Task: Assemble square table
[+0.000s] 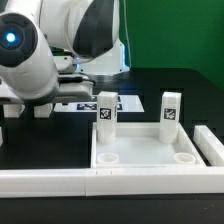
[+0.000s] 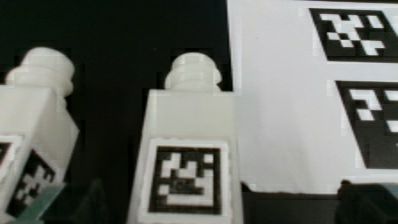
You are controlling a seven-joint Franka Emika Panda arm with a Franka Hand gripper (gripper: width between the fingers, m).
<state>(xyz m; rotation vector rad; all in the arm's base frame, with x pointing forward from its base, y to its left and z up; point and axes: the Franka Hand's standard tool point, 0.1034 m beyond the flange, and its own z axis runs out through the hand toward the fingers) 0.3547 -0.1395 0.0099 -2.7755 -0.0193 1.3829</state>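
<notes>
— Where was your claw at that moment?

— Your claw [image 1: 27,112] stood released, its jaws wide apart with nothing in them. It hung low over the black table [image 1: 160,80] on the exterior view's left, under the big white arm [image 1: 40,50].

— What did your wrist camera catch?

— Both of the fingers [image 2: 36,205] showed at the frame's edge. Beyond the claw was the first leg [image 2: 187,130], seemingly lying flat, with its rounded tip pointing away from the claw and its tag toward it. The second leg [image 2: 39,115] lay just beside it, parallel, with a narrow dark gap between them. As far as I could tell, you touched neither. On the first leg's other side lay the marker board [image 2: 285,100], near it but apart.

— And the other parts?

— The slab [image 1: 145,148] lay well apart from your claw, nearer the exterior camera, rims up. Two round sockets showed in its near corners. The third leg [image 1: 107,112] stood upright at its far rim, toward the exterior view's left. The fourth leg [image 1: 170,110] stood upright farther toward the exterior view's right. Both tags faced the camera. Both legs stood just inside that rim. The wall [image 1: 211,145] ran just beside the slab, along its near side and the exterior view's right side.
</notes>
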